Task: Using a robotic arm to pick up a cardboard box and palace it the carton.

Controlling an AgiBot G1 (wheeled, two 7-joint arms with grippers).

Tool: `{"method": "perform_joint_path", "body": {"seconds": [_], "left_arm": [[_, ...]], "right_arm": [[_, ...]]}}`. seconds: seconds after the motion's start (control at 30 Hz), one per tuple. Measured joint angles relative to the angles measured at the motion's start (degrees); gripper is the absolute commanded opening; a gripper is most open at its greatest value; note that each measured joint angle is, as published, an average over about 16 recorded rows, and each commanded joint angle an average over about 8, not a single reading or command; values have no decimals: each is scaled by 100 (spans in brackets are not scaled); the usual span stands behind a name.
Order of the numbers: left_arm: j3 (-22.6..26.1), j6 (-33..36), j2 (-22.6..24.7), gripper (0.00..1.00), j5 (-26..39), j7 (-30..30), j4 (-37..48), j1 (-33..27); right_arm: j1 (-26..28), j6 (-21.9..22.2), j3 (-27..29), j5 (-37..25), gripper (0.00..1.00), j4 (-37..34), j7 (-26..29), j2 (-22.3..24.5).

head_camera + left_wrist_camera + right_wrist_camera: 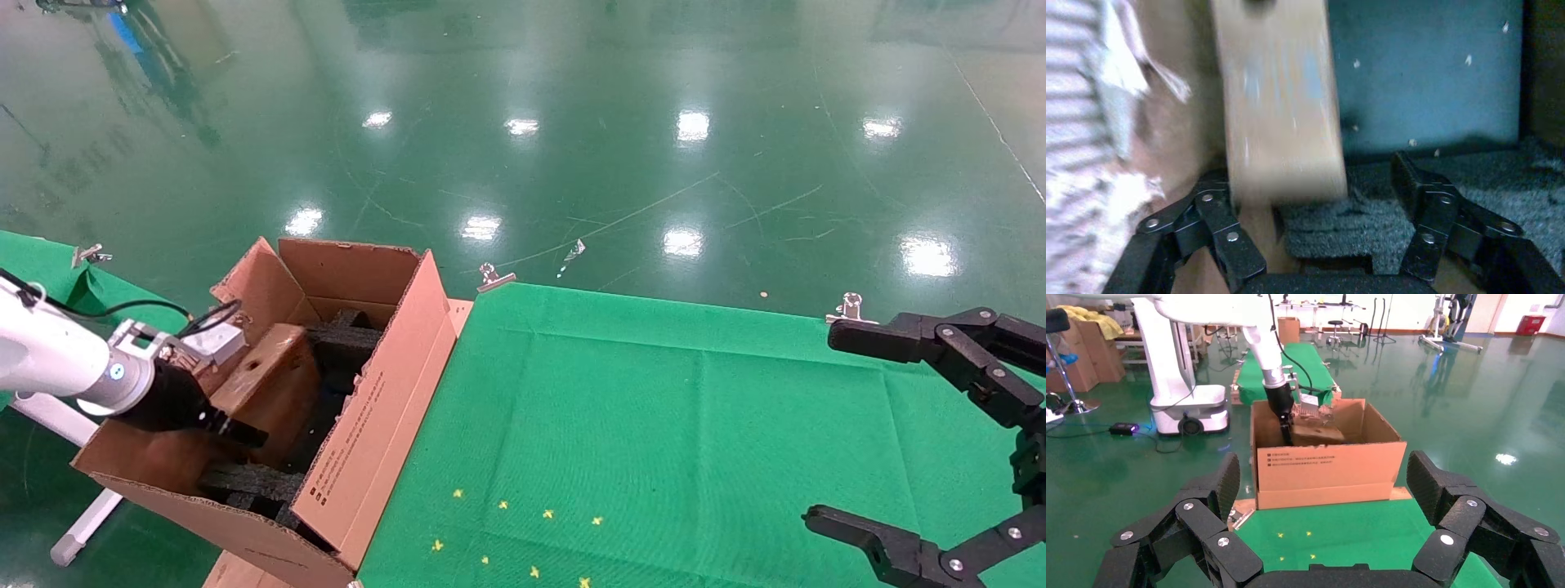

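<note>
So the robotic arm (57, 359) has its left gripper (1315, 196) down inside the carton (372, 425); jaws spread wide, gripping nothing; the cardboard box (1281, 104) sits just ahead of the fingertips, closer to one finger, leaning against the carton's inner wall with black foam blocks (1340, 220) under and beside it; right gripper (923, 441) hangs wide open over the green table (654, 408), well apart from all that, empty too

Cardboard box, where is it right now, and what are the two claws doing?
Left gripper open, down inside carton. Cardboard box leaning in carton, loose between the fingers. Right gripper open, idle over green table. Nothing blocking.
</note>
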Motion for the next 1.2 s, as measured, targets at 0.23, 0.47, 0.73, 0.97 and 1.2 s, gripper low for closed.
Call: {"method": "perform_joint_path", "body": {"seconds": [0.23,0.47,0.73,0.97,1.2], "left_arm": [[-54,33,-53,100,-67,196,-26,-423],[-177,104,-201,100,-221,597,-182,-1085],[-383,216,-422,100,-488,1190,-478,-1693],[-600,316,-552,100,-699,1503,-745,-1807],[-1025,472,-617,100,-898,1590,-1179,-1494]], "right_arm": [[0,1,-2,1,100,0,-1,1],[1,2,-4,3,100,0,-2,2],[1,3,-7,5,100,0,-3,3],[1,4,-9,6,100,-2,-4,4],[2,4,-12,7,100,-4,-6,4]]}}
